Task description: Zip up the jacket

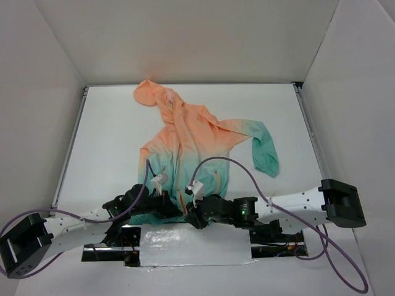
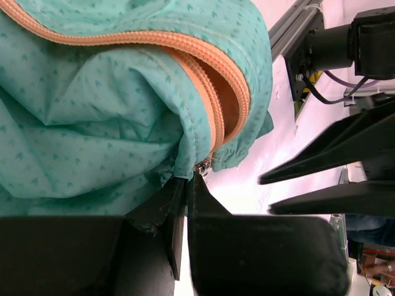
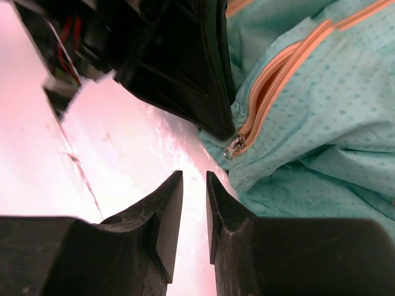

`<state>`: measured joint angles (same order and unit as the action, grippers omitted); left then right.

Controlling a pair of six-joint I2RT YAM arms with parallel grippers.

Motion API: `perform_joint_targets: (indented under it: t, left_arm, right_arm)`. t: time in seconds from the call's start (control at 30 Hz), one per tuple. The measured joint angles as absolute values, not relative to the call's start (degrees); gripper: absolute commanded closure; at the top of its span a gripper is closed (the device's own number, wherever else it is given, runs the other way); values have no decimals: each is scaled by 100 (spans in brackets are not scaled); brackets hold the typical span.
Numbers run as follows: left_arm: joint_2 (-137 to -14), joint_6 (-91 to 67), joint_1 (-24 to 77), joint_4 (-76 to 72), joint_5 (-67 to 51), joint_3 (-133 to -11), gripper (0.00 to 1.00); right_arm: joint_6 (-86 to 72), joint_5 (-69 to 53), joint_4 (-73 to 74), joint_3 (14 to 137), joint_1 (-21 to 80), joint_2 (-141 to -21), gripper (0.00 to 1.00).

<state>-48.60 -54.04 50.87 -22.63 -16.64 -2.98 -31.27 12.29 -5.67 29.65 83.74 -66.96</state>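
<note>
Jacket (image 1: 185,142) lay spread on white worktop (image 1: 105,142), hood at far side, teal hem at near edge between arms. Fabric thin, matte, crumpled, with tiny printed specks; peach-orange faded to teal. Orange zipper (image 2: 210,52) tape ribbed, fine-toothed, curved apart at hem; small metal slider (image 3: 235,145) at bottom end. Left tool (image 2: 187,180): black wedge-shaped fingers pinched together on hem corner. Right tool (image 3: 194,176) just beside hem, fingers slightly parted, holding nothing, above glossy worktop.
</note>
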Motion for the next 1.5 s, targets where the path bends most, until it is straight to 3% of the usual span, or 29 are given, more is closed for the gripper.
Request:
perform_joint_targets:
  t: [0.1, 0.17, 0.3, 0.63, 0.7, 1.5]
  left_arm:
    - [-4770, -5408, 5089, -2213, -1710, -298, 96]
    - [-4731, -5411, 5089, -2193, -1734, -298, 97]
    - [-4703, -5413, 5092, -2182, -1791, -298, 97]
    - [-4746, -5415, 5094, -2193, -1898, -307, 97]
    - [-4786, -5415, 5094, -2204, -1922, -327, 97]
    - [-4932, -5428, 5094, -2458, -2091, -528, 97]
  right_arm:
    - [-2969, 1155, -327, 3155, 8418, -6947, 68]
    - [-2971, 1157, -303, 3190, 8460, -7000, 58]
    - [-3153, 1157, -322, 3183, 8464, -6995, 54]
    - [-4512, 1223, -412, 2993, 8453, -6785, 53]
    - [-4939, 1236, -545, 2808, 8449, -6692, 45]
    - [-6567, 294, -2477, 1533, 7808, -6361, 49]
